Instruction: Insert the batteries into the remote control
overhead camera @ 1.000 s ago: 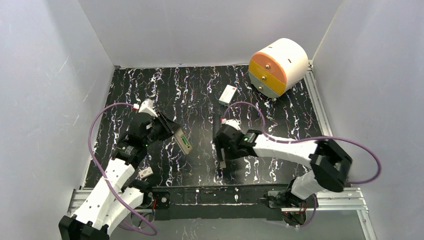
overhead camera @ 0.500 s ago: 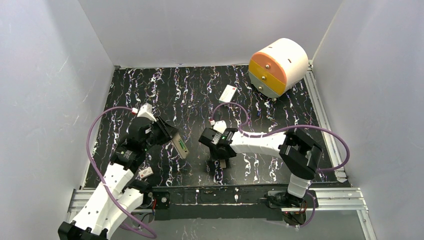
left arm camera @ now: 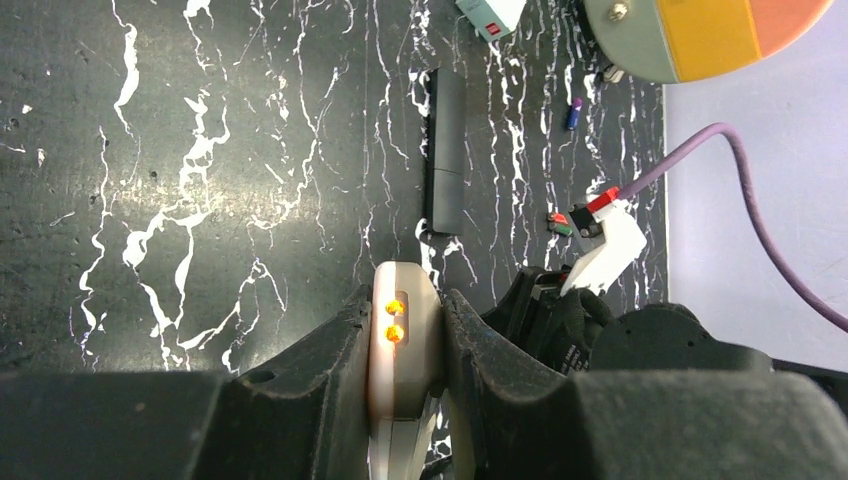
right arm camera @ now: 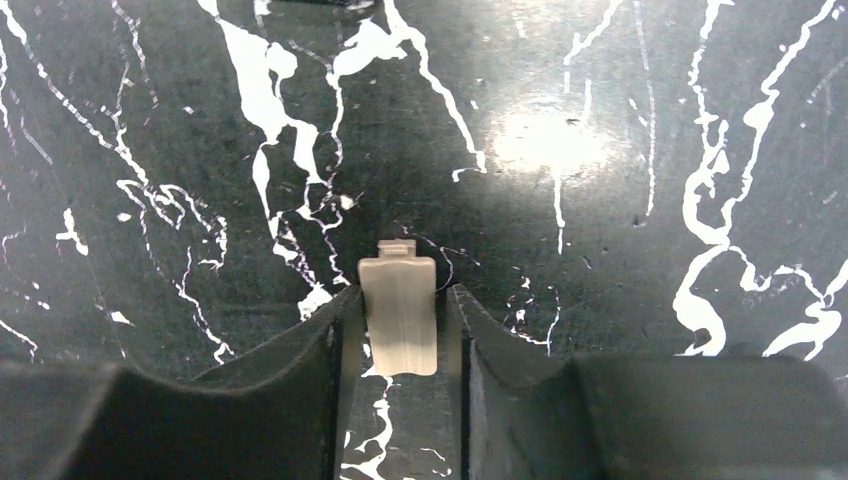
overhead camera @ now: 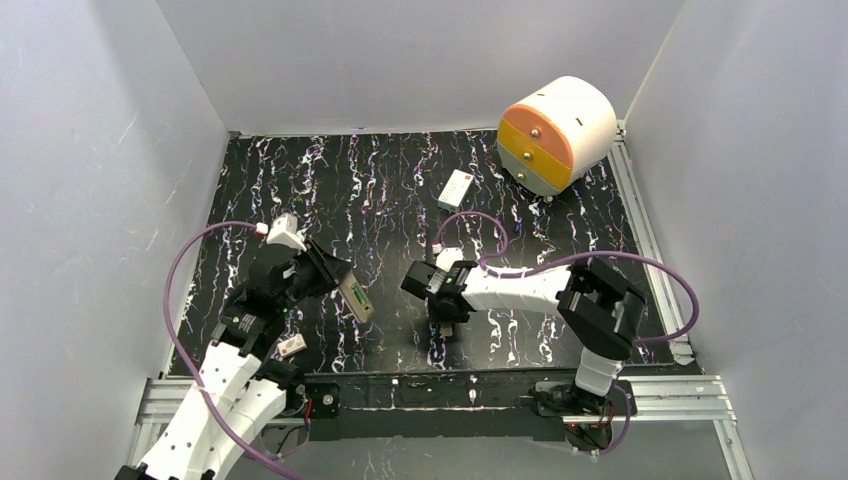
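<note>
My left gripper [overhead camera: 335,278] is shut on the remote control [overhead camera: 355,297] and holds it off the table, left of centre. In the left wrist view its white end [left arm camera: 403,340] sits clamped edge-on between the fingers. My right gripper [right arm camera: 400,330] is low over the table at the centre front. Its jaws are narrowed around a small beige battery cover [right arm camera: 399,315] lying flat, with a thin gap still on the right side. Two batteries lie farther out: a bluish one [left arm camera: 574,113] and a red-green one [left arm camera: 558,224].
A long black bar [left arm camera: 445,165] lies mid-table. A white box with a red mark [overhead camera: 455,189] sits behind it, and an orange-and-white drum of drawers [overhead camera: 556,133] stands at the back right. A small white piece [overhead camera: 292,345] lies by the left arm.
The right gripper has come down over the beige cover, its jaws narrowing. The left arm has drawn the remote slightly down and nearer.
</note>
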